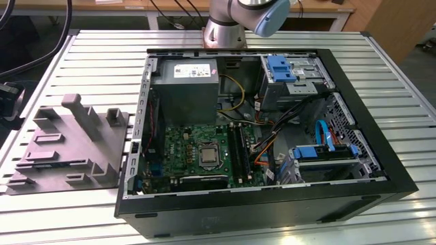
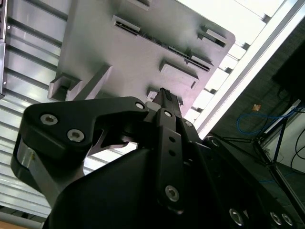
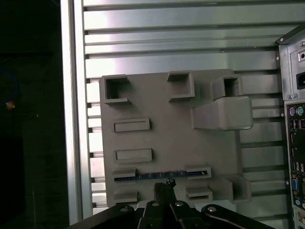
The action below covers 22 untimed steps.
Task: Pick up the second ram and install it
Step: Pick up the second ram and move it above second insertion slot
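The second ram [image 3: 143, 176] is a thin blue-green strip standing on edge between two holders of the grey fixture plate [image 3: 167, 133]. In the second wrist view the ram [image 2: 157, 40] shows as a dark line across the same plate [image 2: 119, 62]. In both wrist views my gripper [image 3: 165, 184] hovers above the plate, fingertips pressed together with nothing between them, its tip [image 2: 166, 93] high above the strip. The tip does not touch the strip.
The fixture plate [image 1: 68, 148] lies on the slatted metal table [image 1: 102, 56] at the exterior view's left of the open computer case [image 1: 354, 153]. Inside are the motherboard [image 1: 184, 148], black memory slots [image 1: 238, 148], power supply [image 1: 184, 87] and drive cages [image 1: 293, 76]. The table edge [image 3: 71, 119] runs beside the plate.
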Available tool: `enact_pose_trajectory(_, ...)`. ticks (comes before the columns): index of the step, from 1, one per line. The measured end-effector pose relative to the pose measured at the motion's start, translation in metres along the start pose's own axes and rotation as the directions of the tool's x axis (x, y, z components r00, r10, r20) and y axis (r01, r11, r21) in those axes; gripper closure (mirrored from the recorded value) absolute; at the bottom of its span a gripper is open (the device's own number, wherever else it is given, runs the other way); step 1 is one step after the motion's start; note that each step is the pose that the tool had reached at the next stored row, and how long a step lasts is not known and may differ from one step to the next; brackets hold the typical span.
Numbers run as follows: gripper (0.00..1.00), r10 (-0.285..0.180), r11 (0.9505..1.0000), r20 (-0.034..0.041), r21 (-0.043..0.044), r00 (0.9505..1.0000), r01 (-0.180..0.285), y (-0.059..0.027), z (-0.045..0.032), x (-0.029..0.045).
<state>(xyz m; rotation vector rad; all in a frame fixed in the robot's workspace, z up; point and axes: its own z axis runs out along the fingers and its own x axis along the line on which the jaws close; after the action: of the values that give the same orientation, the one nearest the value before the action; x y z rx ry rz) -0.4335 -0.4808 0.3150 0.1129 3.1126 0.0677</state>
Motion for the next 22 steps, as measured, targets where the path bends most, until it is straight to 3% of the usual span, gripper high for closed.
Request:
enact_pose_trajectory(6,0.9,-0.077,0.9971,-0.0033,-0.002,0.9971,0.077,0.0,0.0001,0.0)
enact_pose_trajectory(11,0.9,-0.166,0.9861,-0.007,-0.0048,0.9861,0.166,0.0,0.0003,0.0)
enact_pose_trajectory(17,0.9,-0.273,0.962,-0.0112,-0.0084,0.962,0.273,0.0,0.0006,0.0)
enact_pose_trajectory(22,0.9,-0.36,0.9331,-0.0143,-0.0118,0.933,0.359,0.0,0.0008,0.0)
